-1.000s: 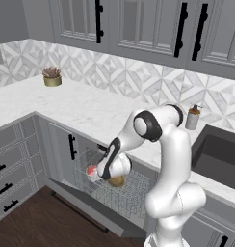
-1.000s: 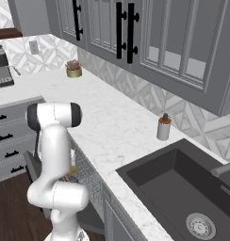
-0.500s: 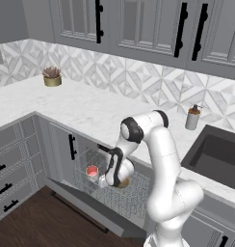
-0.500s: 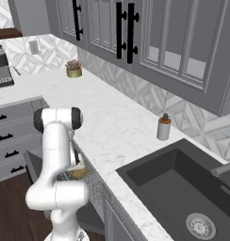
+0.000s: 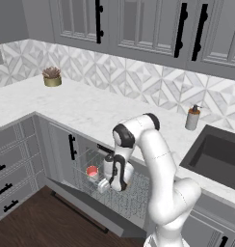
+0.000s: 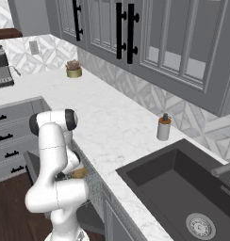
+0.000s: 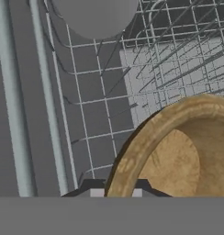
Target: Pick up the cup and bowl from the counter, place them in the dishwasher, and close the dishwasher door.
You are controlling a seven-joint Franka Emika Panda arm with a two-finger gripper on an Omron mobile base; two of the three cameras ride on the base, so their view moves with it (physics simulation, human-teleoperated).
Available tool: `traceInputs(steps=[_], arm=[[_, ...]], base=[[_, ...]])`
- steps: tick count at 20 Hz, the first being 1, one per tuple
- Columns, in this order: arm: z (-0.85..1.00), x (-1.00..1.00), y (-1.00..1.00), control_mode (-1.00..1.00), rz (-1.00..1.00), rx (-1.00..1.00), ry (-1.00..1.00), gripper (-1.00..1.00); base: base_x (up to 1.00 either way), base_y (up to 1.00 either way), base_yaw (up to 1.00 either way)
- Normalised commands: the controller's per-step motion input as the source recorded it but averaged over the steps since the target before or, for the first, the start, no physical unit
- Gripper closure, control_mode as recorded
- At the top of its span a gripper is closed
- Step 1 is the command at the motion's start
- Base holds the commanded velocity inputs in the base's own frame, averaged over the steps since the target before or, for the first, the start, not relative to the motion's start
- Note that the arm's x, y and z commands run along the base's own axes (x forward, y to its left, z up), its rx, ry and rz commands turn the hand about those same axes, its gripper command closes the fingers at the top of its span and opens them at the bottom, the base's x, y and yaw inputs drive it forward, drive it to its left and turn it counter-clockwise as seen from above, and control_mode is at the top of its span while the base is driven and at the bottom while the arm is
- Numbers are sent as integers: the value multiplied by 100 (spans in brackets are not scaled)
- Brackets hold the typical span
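Nearest to you, in the hand view, the gripper (image 7: pixel 114 192) is nearly closed, and its two dark finger tips pinch the rim of the bowl (image 7: pixel 178 156). The bowl is a brown, wood-look dish. It fills the lower right of that view, its hollow facing the camera, and it stretches up and to the right from the fingers.

Just past the bowl lies the silver wire rack (image 7: pixel 132 87), a grid of thin bars running under and behind it. You cannot tell from here whether the bowl already touches the bars or hangs just above them. That gap is what the release depends on.

From the left base view, the gripper (image 5: pixel 117 179) sits low inside the dishwasher (image 5: pixel 106 179), pointing down over the rack, above the dropped dishwasher door (image 5: pixel 90 207). The cup (image 5: pixel 92 172), white with a red inside, stands in the rack just to the left of the hand, close beside it. So the bowl's free space lies on the side away from the cup.

In the right base view, the bowl (image 6: pixel 79 173) shows as a brown sliver beside the arm, below the edge of the counter (image 6: pixel 112 127).

Judging from this, the bowl is about to be set down, and the door is not yet closed.
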Motion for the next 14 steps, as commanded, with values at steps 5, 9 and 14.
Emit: traceInputs(steps=[5,9,14], arm=[[-12,0,22,-100,8,0,0,-100],[2,0,27,-100,-3,0,0,-100],[50,-19,23,-100,-10,0,-3,-100]], base=[[0,0,0],[0,0,0],[0,0,0]])
